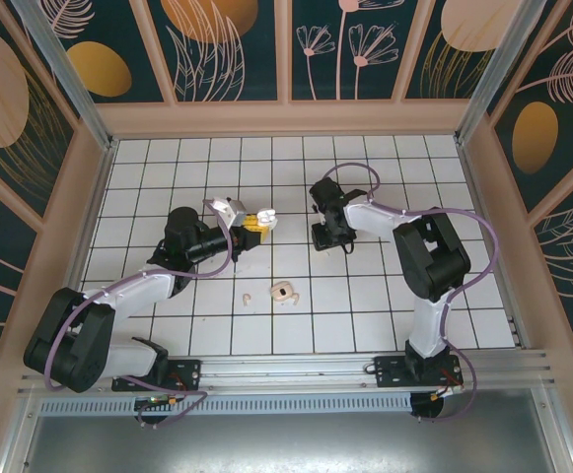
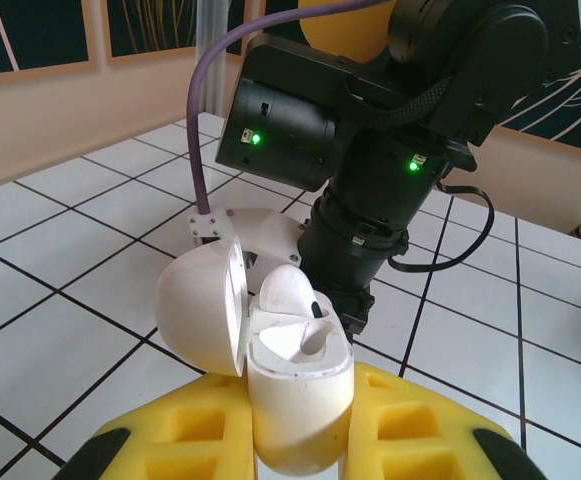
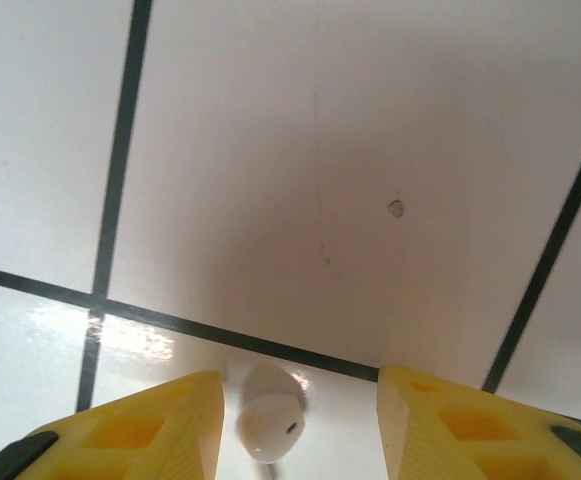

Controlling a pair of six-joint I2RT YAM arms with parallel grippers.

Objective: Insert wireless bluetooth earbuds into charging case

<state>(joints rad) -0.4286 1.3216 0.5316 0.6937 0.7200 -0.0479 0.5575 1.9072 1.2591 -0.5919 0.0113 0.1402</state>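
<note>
White charging case (image 1: 264,217) at centre of top view, pinched in left gripper (image 1: 254,223). Loose earbuds (image 1: 249,296) lie lower centre. Left wrist: lid (image 2: 205,310) open, one slot looks filled. Right wrist: right gripper (image 3: 300,415) spread either side of single earbud (image 3: 270,422) at bottom edge, not gripping. Roughly halfway, I'd judge.

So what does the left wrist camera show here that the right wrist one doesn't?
Left wrist: the open charging case, a seated earbud in it, clamped in the left pincer, with the right arm behind. Right wrist: a loose earbud on the tiled floor between the right pincer's open fingers. Both: white tiled floor, yellow fingers.
</note>
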